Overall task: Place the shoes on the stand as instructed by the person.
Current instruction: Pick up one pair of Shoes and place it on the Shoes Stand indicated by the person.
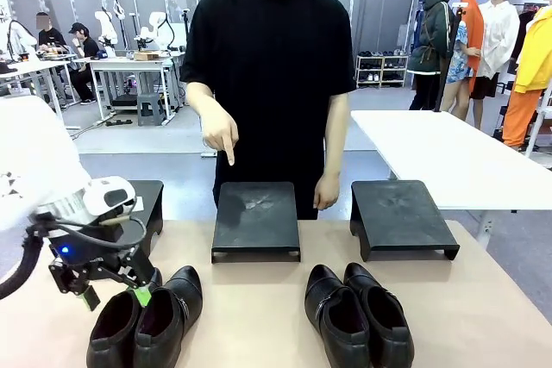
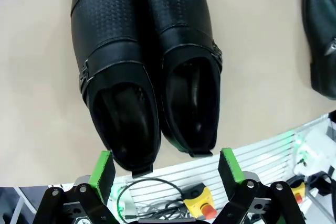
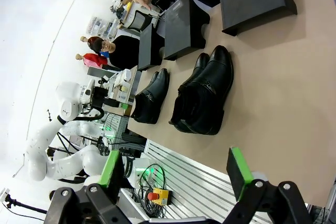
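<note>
Two pairs of glossy black shoes lie on the tan table: the left pair [image 1: 147, 321] and the right pair [image 1: 358, 312]. My left gripper [image 1: 115, 297] hovers open just above the heel end of the left pair [image 2: 147, 66], its green pads [image 2: 102, 169] spread wide and holding nothing. The person [image 1: 267, 58] stands behind the table, one hand [image 1: 220, 135] pointing a finger down at the middle stand [image 1: 256, 217]. My right gripper [image 3: 176, 170] hangs open and empty, high off the near edge, well back from the right pair [image 3: 205, 98].
Three black stands line the far side: one partly behind my left arm [image 1: 148, 200], the middle one, and the right one [image 1: 401, 213]. A white table [image 1: 448, 152] stands at back right. Bare tabletop lies between the pairs and in front of the stands.
</note>
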